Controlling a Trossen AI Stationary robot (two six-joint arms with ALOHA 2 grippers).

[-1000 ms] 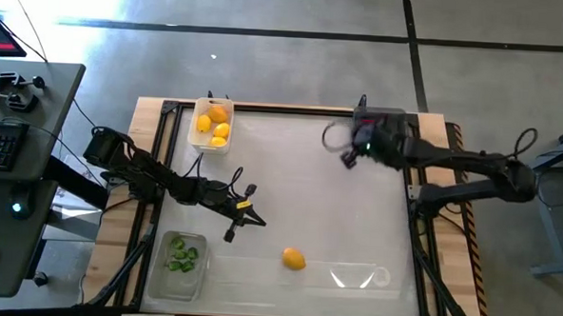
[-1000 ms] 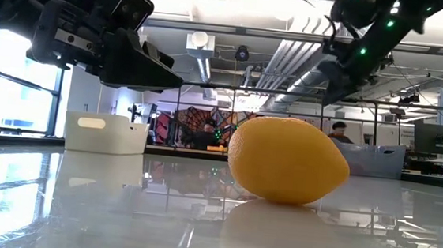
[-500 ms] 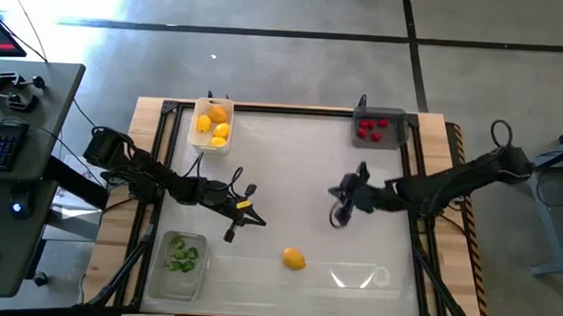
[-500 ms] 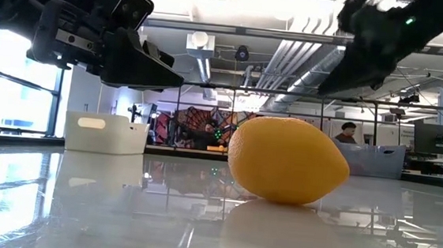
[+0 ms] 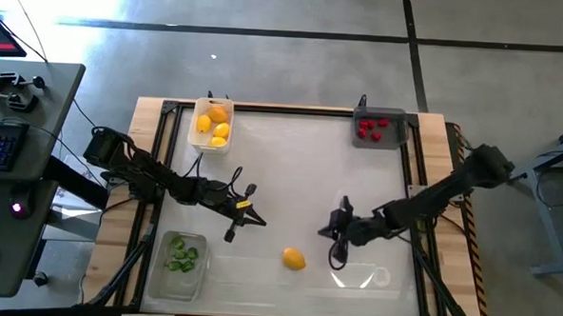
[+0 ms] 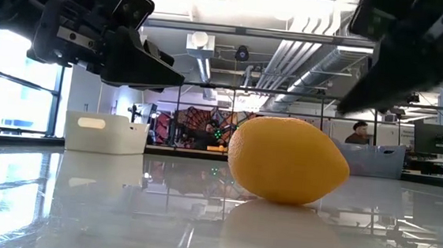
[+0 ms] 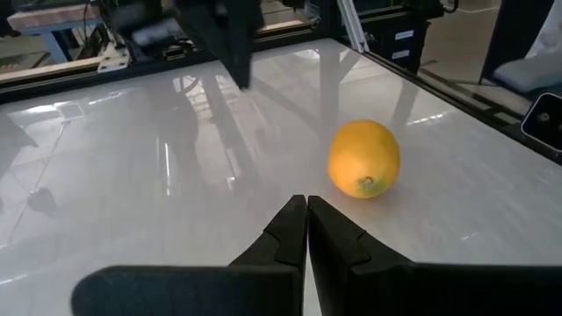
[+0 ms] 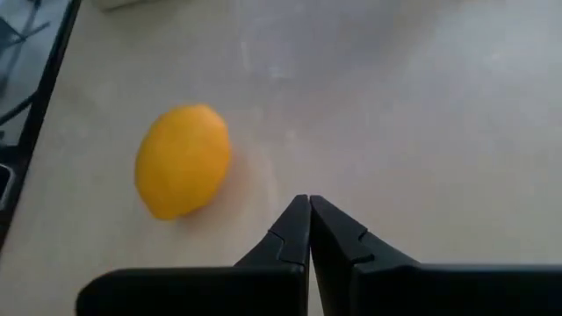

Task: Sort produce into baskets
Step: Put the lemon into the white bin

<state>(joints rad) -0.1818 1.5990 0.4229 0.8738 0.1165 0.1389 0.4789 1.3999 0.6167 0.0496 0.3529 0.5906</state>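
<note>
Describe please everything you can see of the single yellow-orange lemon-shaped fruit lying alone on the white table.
The yellow-orange lemon-shaped toy fruit is smooth and slightly glossy, like plastic, oval with one tapered end and a small greenish stem mark. It lies on its side on the glossy white table, near the front edge, outside every tray. Only the table touches it. The right claw, shut, hangs close beside it; the left claw, also shut, is farther away.

The middle of the table [image 5: 291, 168] lies bare and wide. One lemon [image 5: 294, 260] sits near the front edge, between the left gripper [image 5: 231, 234] and right gripper [image 5: 335, 259]. Trays stand only at the corners.
</note>
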